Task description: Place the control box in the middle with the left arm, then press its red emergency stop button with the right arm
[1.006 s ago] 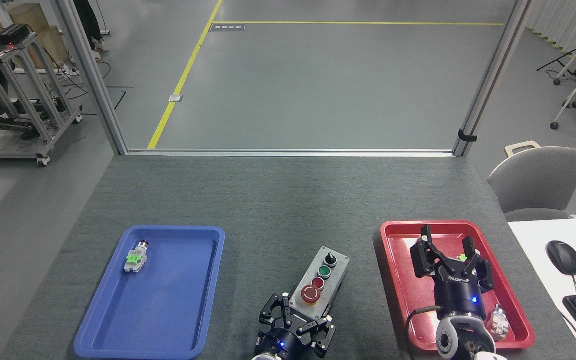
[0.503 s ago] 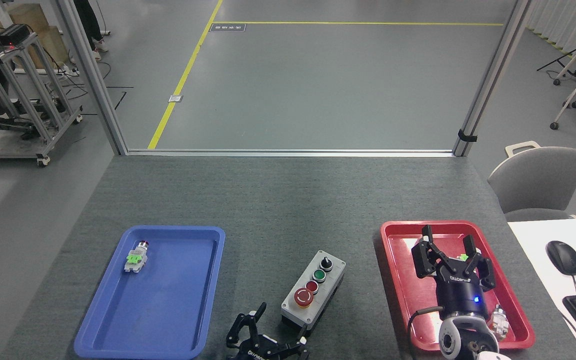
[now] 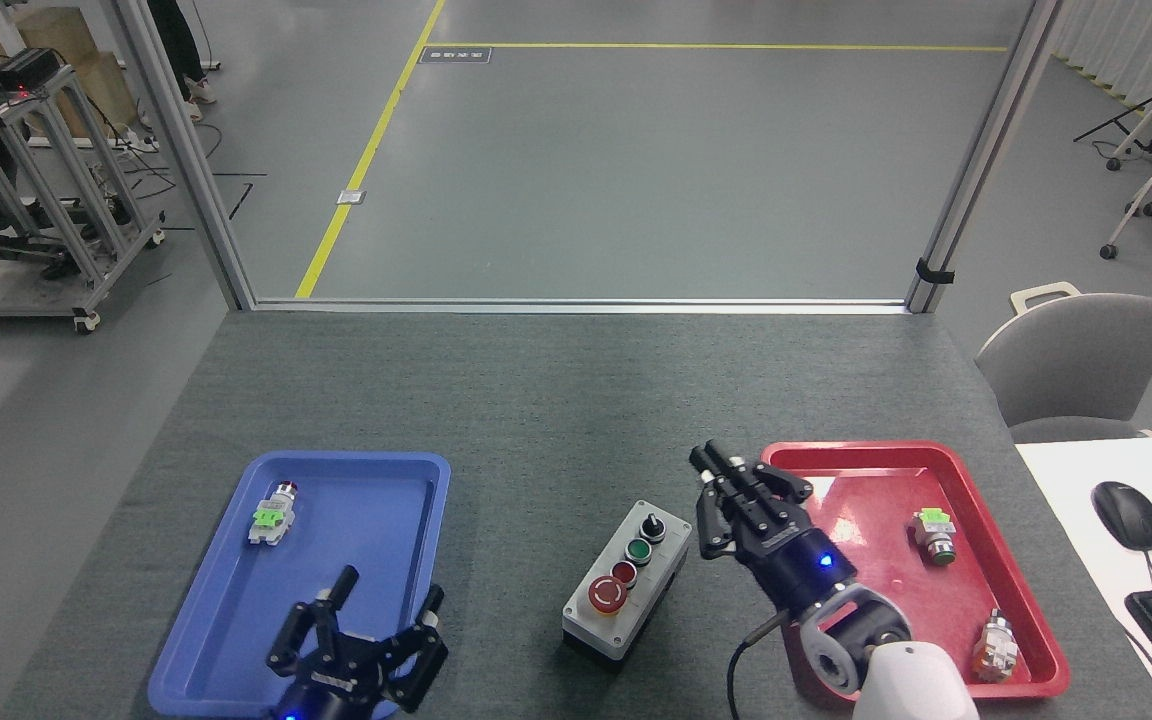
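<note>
The left gripper (image 3: 386,610) was seen open and empty over the near end of the blue tray (image 3: 236,640), having been drawn back leftward from the box (image 3: 626,580) within the last second. The right gripper (image 3: 711,468), with fingers drawn together and nothing held, had been swung from over the red tray (image 3: 996,480) to a spot just right of the box's far end. The box was left standing on the bare table (image 3: 536,400) between the two trays, released and slightly skewed, its stop button (image 3: 607,594) at the near end. The placing step was judged done; the pressing step was judged begun. The gripper was not yet over the button, so a move nearer and leftward, then down, was still called for.
</note>
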Motion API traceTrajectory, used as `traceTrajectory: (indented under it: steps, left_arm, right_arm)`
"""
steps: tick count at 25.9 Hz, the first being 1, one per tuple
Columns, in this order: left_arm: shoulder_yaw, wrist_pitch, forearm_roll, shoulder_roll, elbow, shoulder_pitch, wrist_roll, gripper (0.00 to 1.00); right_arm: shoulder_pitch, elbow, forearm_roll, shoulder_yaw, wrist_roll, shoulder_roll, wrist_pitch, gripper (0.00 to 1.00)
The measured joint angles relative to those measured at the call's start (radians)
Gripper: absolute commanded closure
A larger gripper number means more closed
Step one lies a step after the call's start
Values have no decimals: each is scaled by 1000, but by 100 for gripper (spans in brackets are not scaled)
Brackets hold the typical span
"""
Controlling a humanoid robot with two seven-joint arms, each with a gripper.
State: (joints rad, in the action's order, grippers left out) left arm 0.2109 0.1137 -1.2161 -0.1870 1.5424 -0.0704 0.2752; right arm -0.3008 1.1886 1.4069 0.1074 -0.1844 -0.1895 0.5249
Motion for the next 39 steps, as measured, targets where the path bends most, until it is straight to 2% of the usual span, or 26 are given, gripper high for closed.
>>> traceTrajectory:
  steps: [2, 4, 8, 14, 22, 27, 31, 34, 36, 37, 38, 39]
  left_arm:
    - [-70, 19, 18, 0, -2, 29, -3, 1]
    - [-122, 33, 49, -1, -14, 65, -7, 1]
    - [-179, 35, 107, -6, -53, 130, -14, 1]
    - [-197, 28, 129, -8, -87, 161, -19, 1]
    - [-208, -1, 125, -11, -152, 181, -21, 1]
    - [-220, -122, 118, -9, -129, 187, -20, 1]
    - [-221, -204, 117, -7, -112, 193, -28, 1]
    - [-220, -219, 116, -7, -101, 193, -42, 1]
    - [-218, -220, 116, -7, -92, 188, -47, 1]
    - [-217, -219, 116, -7, -89, 187, -49, 1]
    - [-217, -212, 116, -8, -87, 186, -50, 1]
    - [-216, -206, 116, -10, -86, 186, -52, 1]
  right_arm:
    - [0, -30, 76, 54, 1, 24, -11, 100]
    - [4, -59, 125, 87, 2, 45, -24, 100]
    - [14, -110, 163, 115, 3, 65, -36, 100]
    - [15, -166, 173, 126, 2, 87, -41, 100]
    - [9, -180, 173, 160, 0, 101, -42, 100]
    - [8, -192, 175, 182, -6, 106, -42, 100]
    - [5, -239, 175, 193, -28, 107, -43, 100]
    - [7, -289, 175, 195, -136, 113, -53, 100]
    - [9, -302, 170, 193, -165, 118, -61, 100]
    - [11, -301, 166, 189, -167, 120, -63, 73]
    - [14, -293, 160, 185, -171, 120, -67, 5]
    - [15, -278, 149, 176, -143, 120, -74, 2]
